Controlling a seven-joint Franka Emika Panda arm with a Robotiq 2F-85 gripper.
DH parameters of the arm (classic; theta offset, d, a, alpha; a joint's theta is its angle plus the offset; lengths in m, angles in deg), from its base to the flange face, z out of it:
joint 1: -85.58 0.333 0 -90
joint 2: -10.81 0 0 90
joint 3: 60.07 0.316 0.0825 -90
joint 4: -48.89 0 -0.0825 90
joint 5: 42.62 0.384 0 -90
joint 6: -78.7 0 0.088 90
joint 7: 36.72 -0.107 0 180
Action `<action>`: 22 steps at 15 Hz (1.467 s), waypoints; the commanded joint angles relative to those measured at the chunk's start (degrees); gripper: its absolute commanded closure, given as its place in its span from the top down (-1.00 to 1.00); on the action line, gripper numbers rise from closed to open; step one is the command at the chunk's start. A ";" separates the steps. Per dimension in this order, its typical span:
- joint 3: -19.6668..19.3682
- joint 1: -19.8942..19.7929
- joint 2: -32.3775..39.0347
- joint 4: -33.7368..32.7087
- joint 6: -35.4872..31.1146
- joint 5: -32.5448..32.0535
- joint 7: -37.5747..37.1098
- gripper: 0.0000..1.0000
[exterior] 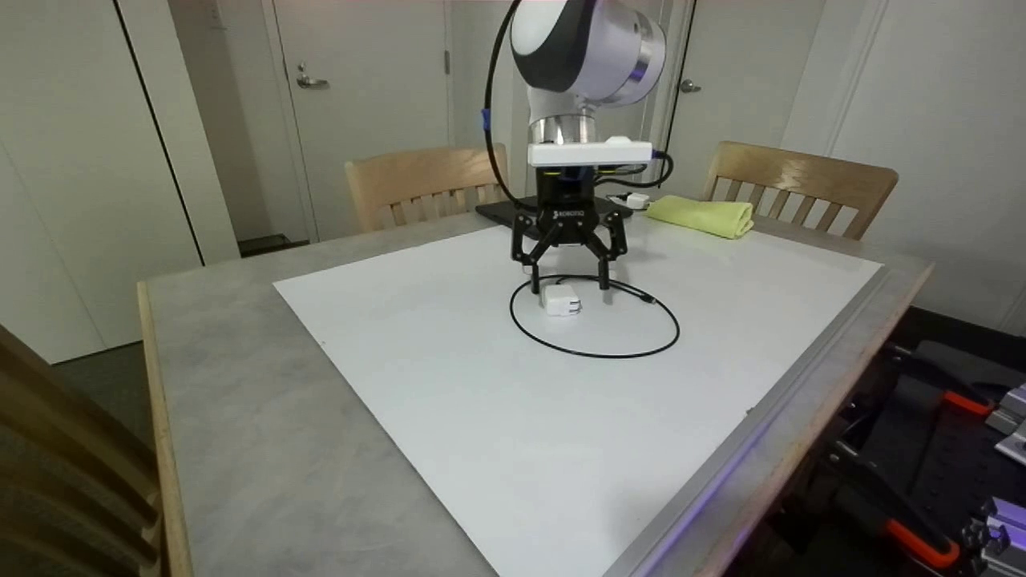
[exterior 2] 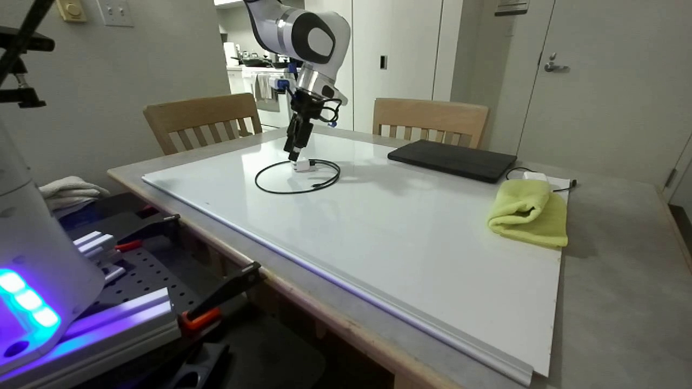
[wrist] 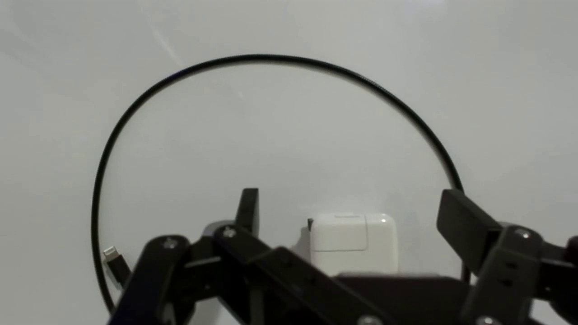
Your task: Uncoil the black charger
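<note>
The black charger cable (exterior: pixel 605 357) lies in a round loop on the white board; the loop shows in both exterior views (exterior 2: pixel 286 193) and in the wrist view (wrist: pixel 266 58). One plug end with a small whitish metal tip (wrist: pixel 118 268) lies at the loop's left in the wrist view. A white adapter block (wrist: pixel 354 246) lies inside the loop, partly hidden by the gripper in the wrist view. My gripper (exterior: pixel 569 288) points down, open and empty, its fingers (wrist: pixel 351 194) on either side of the block and apart from it. In the wrist view the right finger overlaps the cable; I cannot tell if they touch.
The white board (exterior: pixel 497 449) covers much of the table and has a metal rail (exterior 2: pixel 378 302) along one edge. A flat black pad (exterior 2: pixel 453 159), a folded yellow-green cloth (exterior 2: pixel 532 213) and another small white block (exterior 2: pixel 535 176) with a black cord lie on it. Chairs (exterior: pixel 801 180) surround the table.
</note>
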 commanded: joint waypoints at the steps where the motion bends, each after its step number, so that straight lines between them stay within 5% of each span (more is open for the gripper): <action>1: -1.09 2.07 -1.40 2.93 -6.04 -2.29 0.02 1.00; 9: -0.90 4.27 -3.72 12.02 -24.74 -5.90 1.36 1.00; 17: -2.11 4.93 -8.10 20.21 -31.56 -7.53 0.55 1.00; 19: -2.43 5.11 -8.88 21.43 -32.14 -8.10 0.40 0.47; 22: -3.09 5.53 -9.45 22.12 -31.90 -9.39 0.01 0.04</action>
